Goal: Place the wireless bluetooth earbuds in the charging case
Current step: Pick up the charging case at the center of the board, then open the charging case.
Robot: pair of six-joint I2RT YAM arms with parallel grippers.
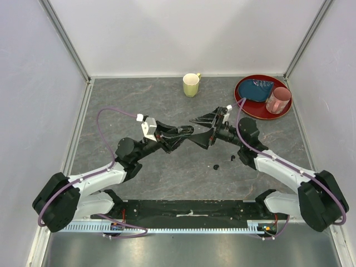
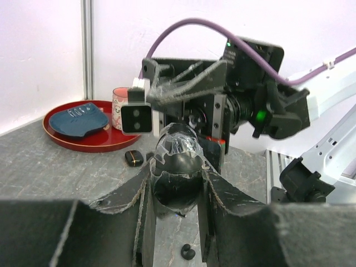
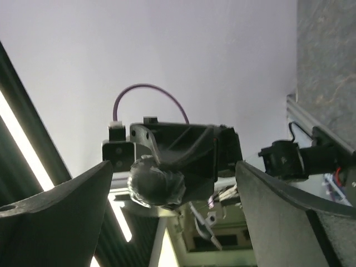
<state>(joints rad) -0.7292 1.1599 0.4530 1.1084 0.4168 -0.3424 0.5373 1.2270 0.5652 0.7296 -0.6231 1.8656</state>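
1. The surface [image 1: 167, 94]: matt grey, mottled like stone.
2. The charging case [image 2: 177, 161], clamped in my left pincer [image 2: 178, 172]: glossy black, with a crinkled sheen, as if under clear film.
3. My left fingers [image 2: 233, 206]: matt black and grainy, with rough, frayed edges.
4. The fingers [image 3: 55, 194] of my right pincer [image 3: 173, 167]: the same matt black, evener in look.
5. The earbuds [image 1: 216, 166]: black and smooth; the finish is too small to judge from above.
6. The tray [image 2: 72, 143]: red, glossy like lacquer. The dish [image 2: 78, 119] on it: blue, with a glazed shine.
7. The mug [image 1: 191, 84]: pale yellow, smooth.
8. My cable [image 2: 183, 30]: purple, with a smooth, plastic-looking sheath.
9. My left arm shell [image 1: 100, 178]: white, smooth, plastic-looking.
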